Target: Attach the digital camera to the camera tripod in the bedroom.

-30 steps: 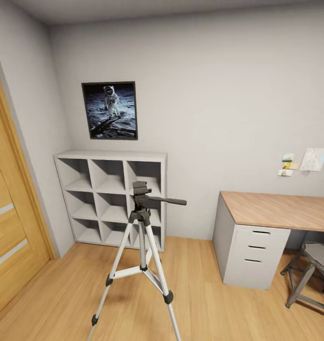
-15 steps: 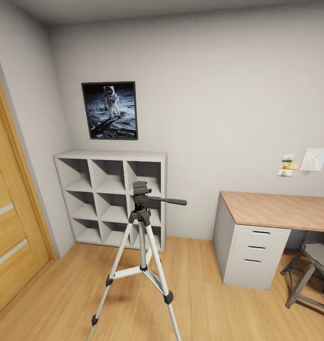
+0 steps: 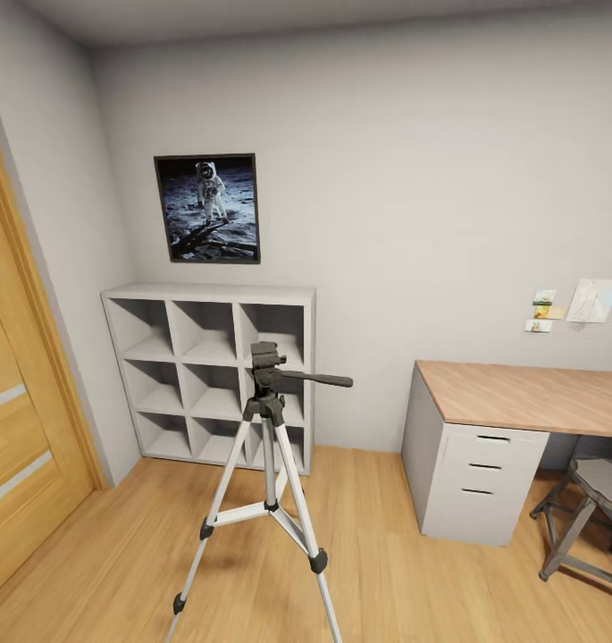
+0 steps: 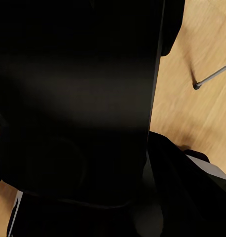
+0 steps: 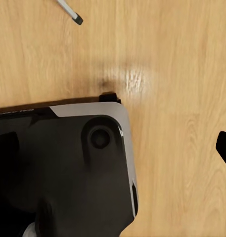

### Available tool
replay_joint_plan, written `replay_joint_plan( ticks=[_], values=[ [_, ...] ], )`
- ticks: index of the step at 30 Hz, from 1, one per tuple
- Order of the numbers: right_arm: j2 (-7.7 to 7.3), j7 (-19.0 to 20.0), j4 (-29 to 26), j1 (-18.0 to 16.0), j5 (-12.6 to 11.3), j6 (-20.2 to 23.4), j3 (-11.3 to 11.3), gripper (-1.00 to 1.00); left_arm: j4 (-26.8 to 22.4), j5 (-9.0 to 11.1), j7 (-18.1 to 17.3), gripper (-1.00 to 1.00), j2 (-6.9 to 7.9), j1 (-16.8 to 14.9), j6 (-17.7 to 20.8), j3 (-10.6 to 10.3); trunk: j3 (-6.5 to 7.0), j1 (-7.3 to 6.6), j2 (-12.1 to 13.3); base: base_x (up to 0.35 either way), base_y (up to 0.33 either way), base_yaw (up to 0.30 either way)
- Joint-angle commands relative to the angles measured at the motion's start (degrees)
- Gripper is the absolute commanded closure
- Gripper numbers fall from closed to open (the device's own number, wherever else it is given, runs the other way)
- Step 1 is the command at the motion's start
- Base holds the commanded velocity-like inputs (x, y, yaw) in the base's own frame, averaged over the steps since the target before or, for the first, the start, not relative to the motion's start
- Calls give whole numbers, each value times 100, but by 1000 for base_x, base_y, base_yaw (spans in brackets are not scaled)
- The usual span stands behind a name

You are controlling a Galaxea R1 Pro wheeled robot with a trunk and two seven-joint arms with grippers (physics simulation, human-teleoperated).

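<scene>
Although we look along both wrists, we cannot tell how either pincer stands: the left wrist view gives us mostly a broad black mass close to the lens, with a strip of light wood floor (image 4: 202,108) beside it and one thin silver leg ending in a dark foot (image 4: 197,86); the right wrist view gives us a dark, rounded body with a pale grey edge (image 5: 93,163) above the same floor, another black-tipped leg end (image 5: 78,20) near the frame's edge, and a small dark shape (image 5: 225,148) at the opposite edge that we cannot identify. From the head we see the camera tripod (image 3: 268,482) standing upright on the floor, legs spread, its dark grey head bare on top and its pan handle (image 3: 316,379) pointing toward the desk (image 3: 520,397). Behind it stands the white cube shelf (image 3: 212,375) against the grey wall, the astronaut poster (image 3: 206,208) above it. An oak door (image 3: 15,420) stands at our left, and a stool (image 3: 591,509) by the desk.
</scene>
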Motion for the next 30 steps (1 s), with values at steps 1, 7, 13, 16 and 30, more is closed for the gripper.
replay_joint_plan(
  ticks=[1, 7, 13, 16, 30],
  values=[
    [-6, 14, 19, -5, 52, -29, -46, -100, 1, 53, -40, 100, 1, -1, 9, -45, -2, 2, -4, 0, 0, 0],
    [-1, 14, 22, -5, 59, -28, -40, -100, 1, 53, -40, 100, 1, -1, 9, -45, -2, 2, -4, 0, 0, 157],
    [-1, 12, 21, -5, 59, -28, -40, -100, 1, 53, -40, 100, 1, -1, 9, -45, -2, 2, -4, 0, 0, 266],
    [-1, 12, 19, -5, 59, -28, -40, -100, 1, 53, -40, 100, 1, -1, 9, -45, -2, 2, -4, 0, 0, 120],
    [1, 21, 22, -5, 65, -42, -36, -100, 1, 53, -40, 100, 1, -1, 9, -45, -12, 2, -4, 0, 0, 19]
  ],
)
